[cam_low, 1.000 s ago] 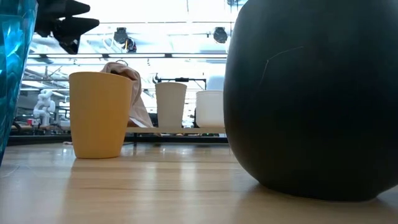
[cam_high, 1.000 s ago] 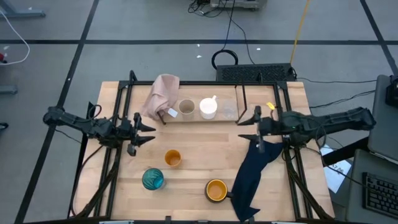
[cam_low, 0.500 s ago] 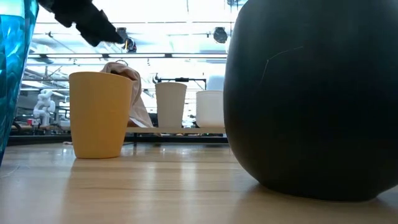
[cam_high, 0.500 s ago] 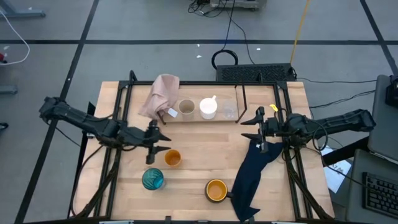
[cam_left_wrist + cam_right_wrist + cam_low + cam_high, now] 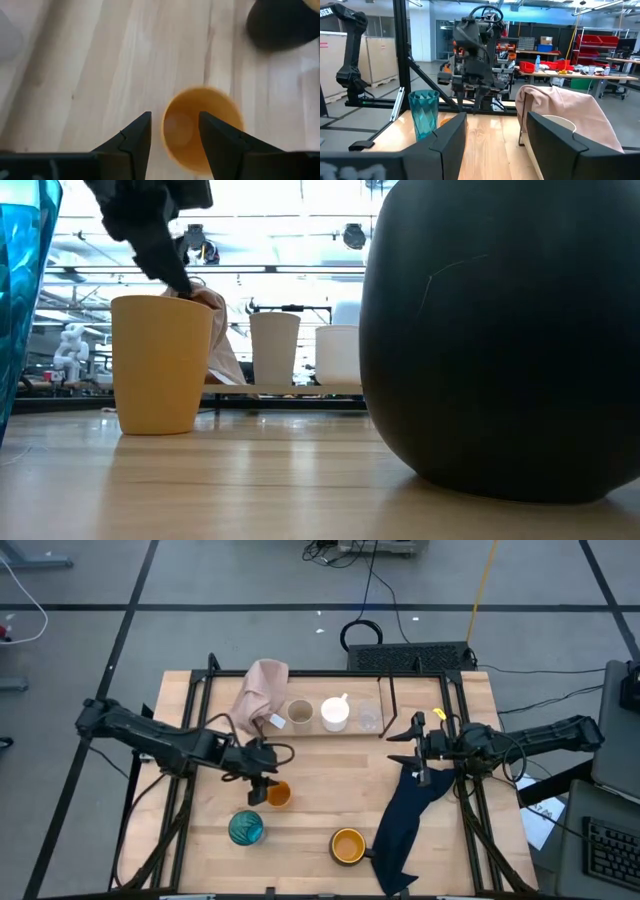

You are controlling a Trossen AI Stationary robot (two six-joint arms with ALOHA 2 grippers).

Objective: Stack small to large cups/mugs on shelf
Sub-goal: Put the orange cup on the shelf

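High view: left gripper [image 5: 262, 785] is out over the table's middle, w/ fingers spread, right above the small orange cup [image 5: 278, 794] — looks like a top-down approach so the fingers can straddle the rim. Teal glass [image 5: 246, 828] sits near that cup on the front side, wider orange-yellow mug [image 5: 347, 845] further right by the navy cloth [image 5: 405, 830]. At the back, the shelf [image 5: 330, 730] carries the beige cup [image 5: 300, 714], white mug [image 5: 335, 713] & tiny clear cup [image 5: 369, 717] in a row, pink cloth [image 5: 260, 695] draped at its left end. Right gripper [image 5: 409, 748] waits off to the right over the navy cloth, fingers apart, holding nothing.

Low view: orange cup [image 5: 160, 365] upright on the wood, dark left gripper [image 5: 150, 235] dropping in from above, tip at rim level, behind the cup's rim. Beige cup [image 5: 274, 350] & white mug [image 5: 338, 355] stand behind on the rack; a big dark rounded shape, prob the mug, blocks the right half.

Left wrist view: two dark fingers [image 5: 135, 137] apart, cup [image 5: 200, 127] open-mouth-up; one finger outside the rim, the other over the cup's mouth, so a wall pinch seems the plan. Not gripped yet.

Right wrist view: own fingers [image 5: 447, 135] wide, aimed across the table at the teal glass [image 5: 423, 112] & pink cloth [image 5: 565, 112]; idle, I'd say, to keep clear of the left arm's pick
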